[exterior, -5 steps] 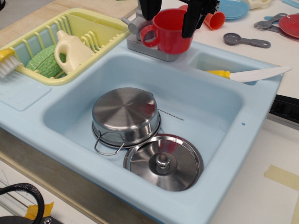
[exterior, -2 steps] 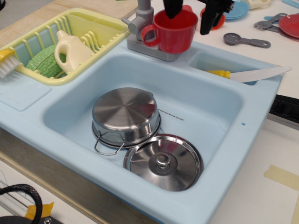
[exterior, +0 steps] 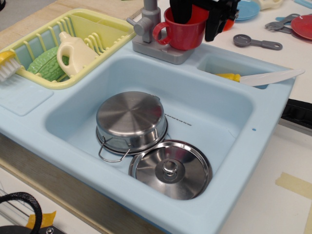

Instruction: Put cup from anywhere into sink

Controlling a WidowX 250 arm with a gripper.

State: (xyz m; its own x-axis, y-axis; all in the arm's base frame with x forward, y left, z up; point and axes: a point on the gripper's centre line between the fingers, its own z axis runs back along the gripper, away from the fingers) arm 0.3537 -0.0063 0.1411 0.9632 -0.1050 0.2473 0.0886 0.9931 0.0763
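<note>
I am holding my fingers point(exterior: 197, 17) around the near wall of the cup point(exterior: 185, 30), one black finger dipping inside its mouth and the other hanging outside on the right. I am closing on that wall, though I cannot tell for sure how firmly I am gripping, since the top of the hand is cut off by the frame edge. The cup is sitting at the back of the sink point(exterior: 243, 146), on or just above the grey faucet base point(exterior: 158, 48), its loop handle pointing toward the faucet post. Whether its bottom is touching the ledge or hanging just above it, I cannot tell.

As I judge it, I am in the grasping step: the cup is not yet over the basin. Next I am needing to bring it forward and down, clearing the faucet base on the way. The basin is already crowded: the steel pot point(exterior: 130, 121) is lying upside down at the middle and its lid point(exterior: 170, 169) is resting against it in front. The open floor to the right of the pot looks like the safest landing spot, so I am aiming there before letting go.
</note>
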